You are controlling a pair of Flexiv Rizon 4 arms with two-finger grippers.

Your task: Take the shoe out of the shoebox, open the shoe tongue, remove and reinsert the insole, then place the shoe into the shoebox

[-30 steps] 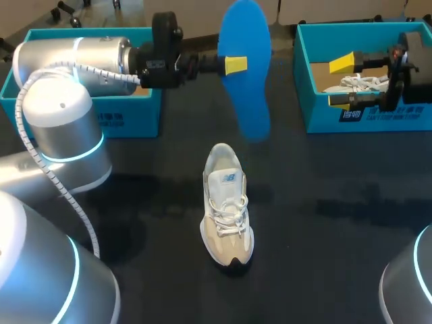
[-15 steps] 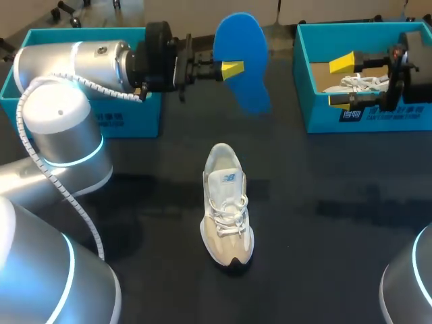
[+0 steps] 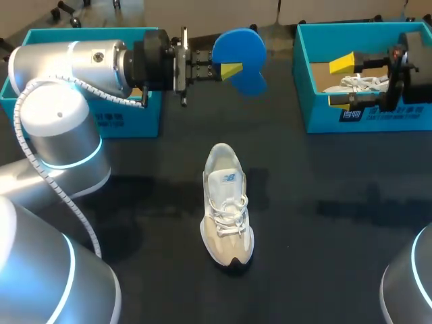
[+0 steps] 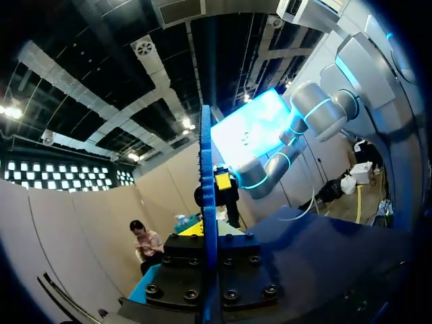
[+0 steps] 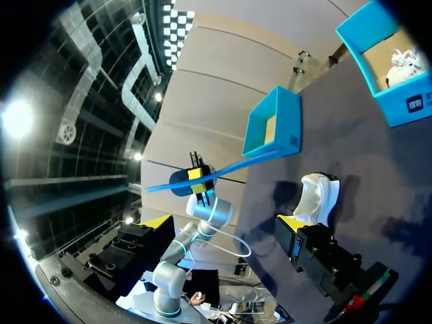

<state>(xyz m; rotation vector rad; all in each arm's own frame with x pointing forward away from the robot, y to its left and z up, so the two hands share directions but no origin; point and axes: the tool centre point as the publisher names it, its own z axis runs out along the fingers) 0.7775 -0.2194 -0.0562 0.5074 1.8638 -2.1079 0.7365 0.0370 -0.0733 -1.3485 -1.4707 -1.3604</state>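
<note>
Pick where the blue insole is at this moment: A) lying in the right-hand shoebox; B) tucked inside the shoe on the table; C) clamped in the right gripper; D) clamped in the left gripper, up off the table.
D: the left gripper is shut on the blue insole, holding it in the air, apart from the shoe standing on the table.

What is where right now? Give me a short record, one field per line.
left arm: jaws shut on the blue insole, held in the air beyond the shoe
shoe: upright on the table, near the middle
right arm: over the right shoebox, jaws open, nothing between them
right shoebox: holds a second white shoe
left shoebox: partly behind the left arm, contents hidden
</note>
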